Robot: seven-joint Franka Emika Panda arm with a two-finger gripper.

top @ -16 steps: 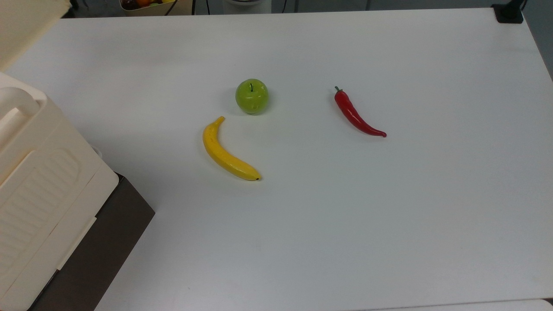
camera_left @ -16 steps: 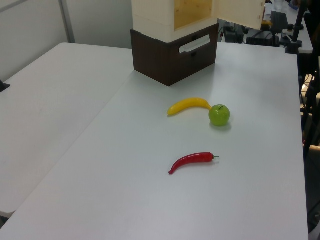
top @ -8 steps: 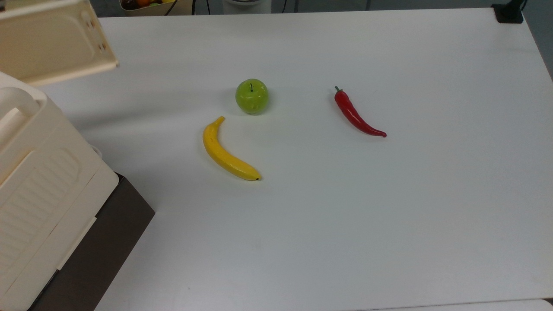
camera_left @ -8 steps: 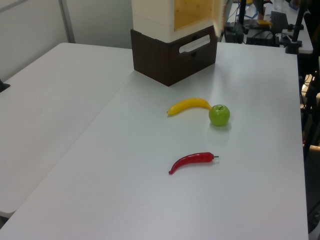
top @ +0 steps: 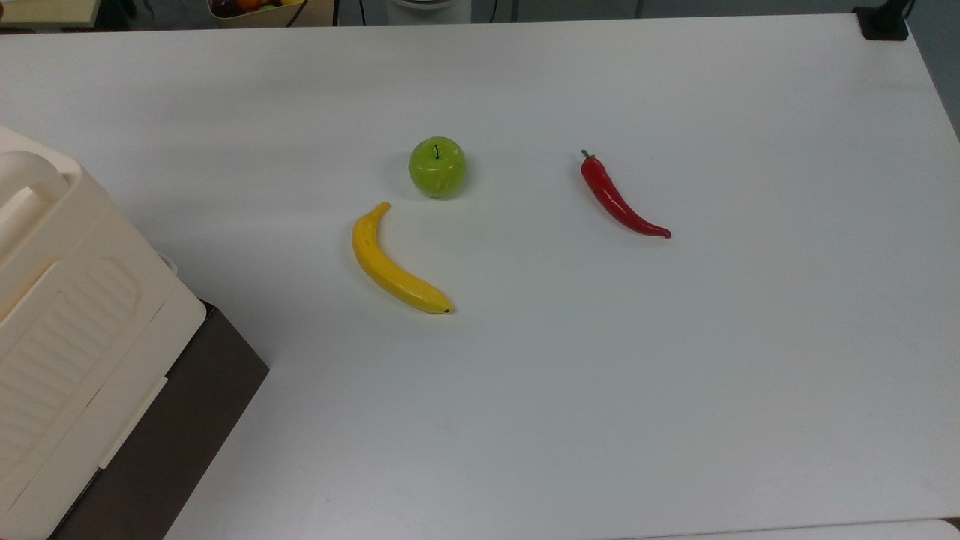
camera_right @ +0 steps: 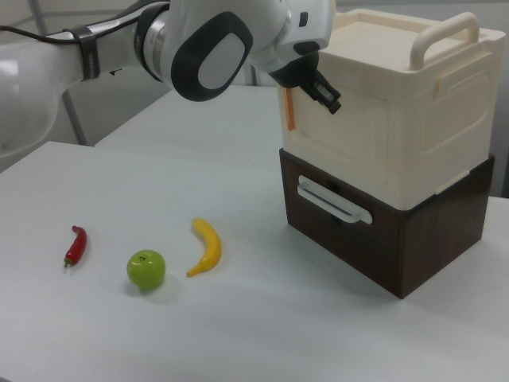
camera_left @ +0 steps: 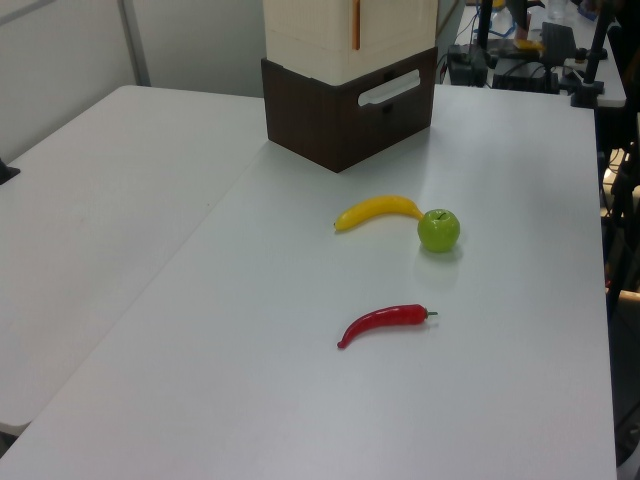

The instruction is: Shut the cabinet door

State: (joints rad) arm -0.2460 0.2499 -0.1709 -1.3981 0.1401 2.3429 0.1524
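Observation:
The cabinet (top: 75,315) is a large cream box with a ribbed panel on a dark brown base (top: 172,442), at the top view's left edge. In the left view the cabinet (camera_left: 310,25) stands at the far end, and its cabinet door (camera_left: 395,25) lies almost flush, with a thin orange sliver of the inside showing along one edge. In the right view the cabinet door (camera_right: 350,143) faces front, and the same orange strip shows at the right view's left edge of it. My gripper (camera_right: 322,89) hangs right at the door's upper corner, beside that strip.
A yellow banana (top: 394,262), a green apple (top: 437,166) and a red chili pepper (top: 619,199) lie mid-table, well apart from the cabinet. A white handle (camera_right: 334,200) sits on the dark base. A black clamp (top: 883,21) sits at the top view's far right corner.
The door has swung from wide open to nearly flush with the cabinet front. It has left the top view's upper left, and the wooden inside has narrowed to a sliver.

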